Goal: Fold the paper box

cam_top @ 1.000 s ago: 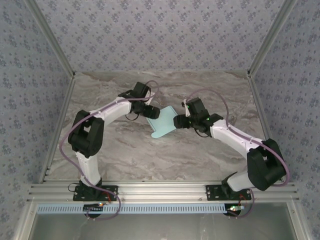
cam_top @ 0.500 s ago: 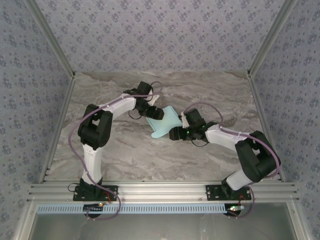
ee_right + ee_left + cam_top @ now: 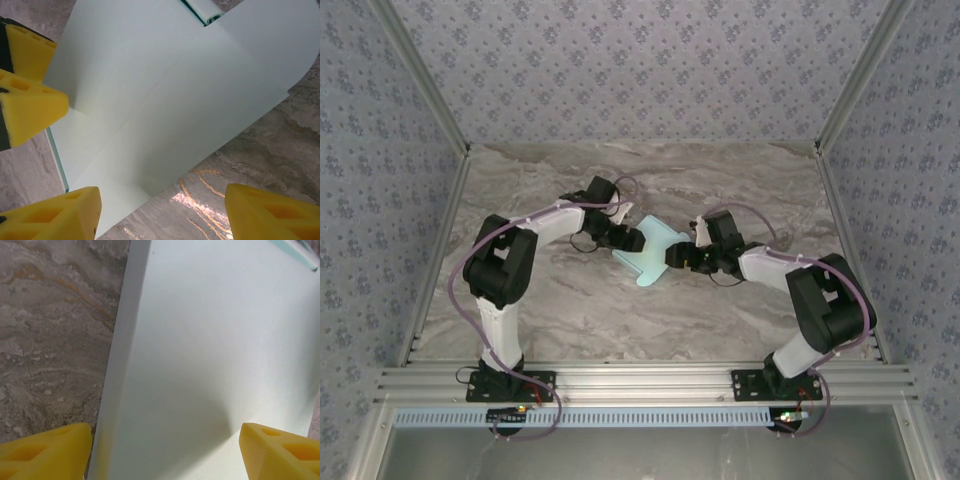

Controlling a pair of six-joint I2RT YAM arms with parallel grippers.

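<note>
Box [image 3: 655,254]: left claw [image 3: 636,241] at 10 o'clock, right claw [image 3: 672,258] at 3, both agape; I fear uneven closing buckles it.

Left gripper [image 3: 634,240] and right gripper [image 3: 673,258] face each other, jaws apart.

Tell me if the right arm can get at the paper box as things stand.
Probably yes: the right gripper is open right beside the paper box, with nothing between them.
</note>
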